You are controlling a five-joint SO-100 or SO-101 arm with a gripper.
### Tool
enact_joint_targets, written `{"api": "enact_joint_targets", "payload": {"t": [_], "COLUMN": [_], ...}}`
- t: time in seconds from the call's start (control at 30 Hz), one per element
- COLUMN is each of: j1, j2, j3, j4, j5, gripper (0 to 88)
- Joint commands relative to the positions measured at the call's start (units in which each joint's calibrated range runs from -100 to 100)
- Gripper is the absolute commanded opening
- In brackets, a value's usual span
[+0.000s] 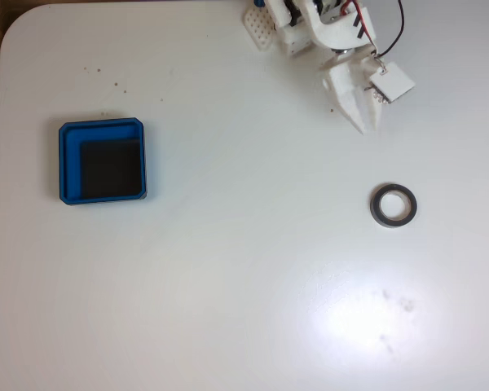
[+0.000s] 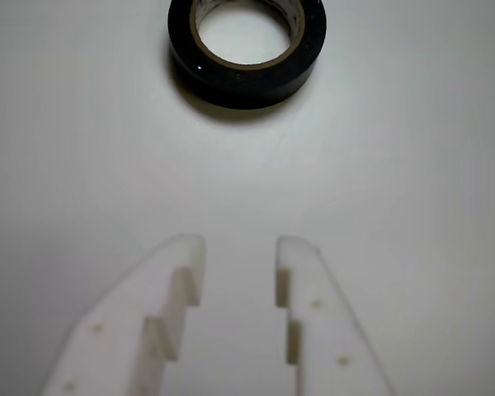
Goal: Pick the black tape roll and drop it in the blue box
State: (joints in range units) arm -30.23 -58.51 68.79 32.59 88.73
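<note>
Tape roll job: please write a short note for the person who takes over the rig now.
Tool: open, holding nothing, above the table, a little short of the tape.
Tape: flat on the table, at the right in the overhead view, untouched.
Box: at the left in the overhead view, nothing in it.
Done: nothing yet.
Left: reach the tape, grip it, carry it across, drop it in the box.

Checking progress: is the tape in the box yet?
Out. The tape lies flat on the table, far from the box, ahead of the empty gripper.
</note>
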Motion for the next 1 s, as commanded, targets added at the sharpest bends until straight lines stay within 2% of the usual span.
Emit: {"api": "enact_joint_targets", "payload": {"t": [0.0,0.7,0.97], "j1": [-0.30,-0.59,-0.59], "j2": [8.09,48.06,54.58], "j3": [-11.65,-48.03,-56.21], "j4": [-0.91,-0.58,9.15], "j5": [0.06,0.76,0.76], "gripper": [2.2,2.6,10.6]}}
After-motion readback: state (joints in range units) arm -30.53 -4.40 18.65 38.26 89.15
